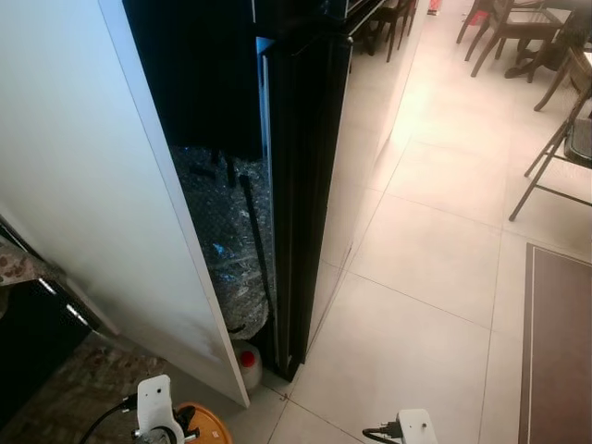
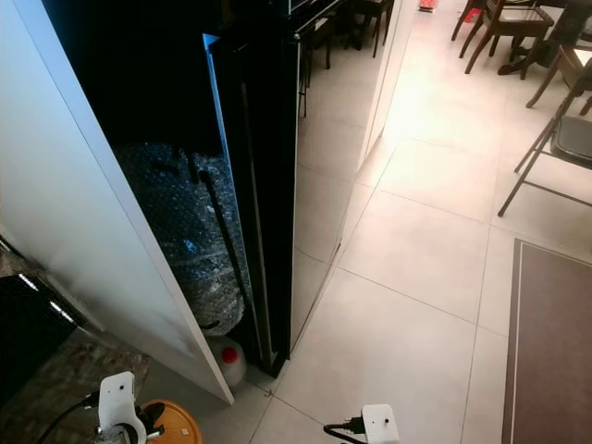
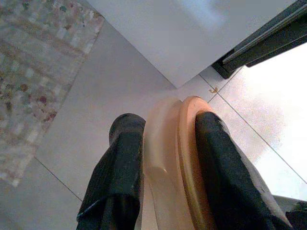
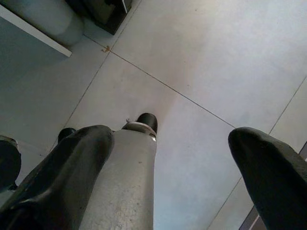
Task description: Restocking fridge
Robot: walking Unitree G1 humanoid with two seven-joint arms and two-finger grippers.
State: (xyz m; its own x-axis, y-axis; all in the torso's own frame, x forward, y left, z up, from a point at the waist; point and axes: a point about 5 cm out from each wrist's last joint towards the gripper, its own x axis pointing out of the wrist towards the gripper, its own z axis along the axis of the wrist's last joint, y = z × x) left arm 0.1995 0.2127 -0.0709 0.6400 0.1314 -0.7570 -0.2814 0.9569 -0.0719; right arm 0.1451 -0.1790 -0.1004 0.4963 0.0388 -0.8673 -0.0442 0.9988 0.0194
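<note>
Fridge: one tall glossy black fridge (image 1: 310,176) stands ahead, seen edge-on, its side mirroring the pale floor.
White panel: one broad white panel (image 1: 92,185) slants to the left of the fridge, its lower corner reaching the floor near the robot.
Gap between them: one bundle of bubble wrap (image 1: 227,240) is stuffed there, with one thin black rod (image 1: 259,240) leaning across it.
Jug: one white plastic jug with a red cap (image 1: 248,363) sits on the floor at the foot of the bundle, just beside the fridge's bottom corner.
Floor: large cream tiles (image 1: 416,324) with thin grout lines.
Rugs: two; one brown mat (image 1: 560,351) on the right, one patterned rug (image 1: 83,379) at near left.
Chairs: several dark wooden chairs (image 1: 518,28) at far right, and one metal folding chair (image 1: 564,139) nearer on the right.
Task item: one round orange plastic container (image 3: 177,163), held low at near left, above the tiles and close to the white panel's corner.
Left end effector (image 3: 168,153): pointing down at the floor, its two black fingers (image 3: 122,167) clamped on either side of the orange container.
Left arm: hangs low, wrist at the near left edge.
Right end effector (image 4: 172,163): pointing down over bare tile, fingers spread wide apart and holding nothing.
Right arm: hangs low at near centre-right.
</note>
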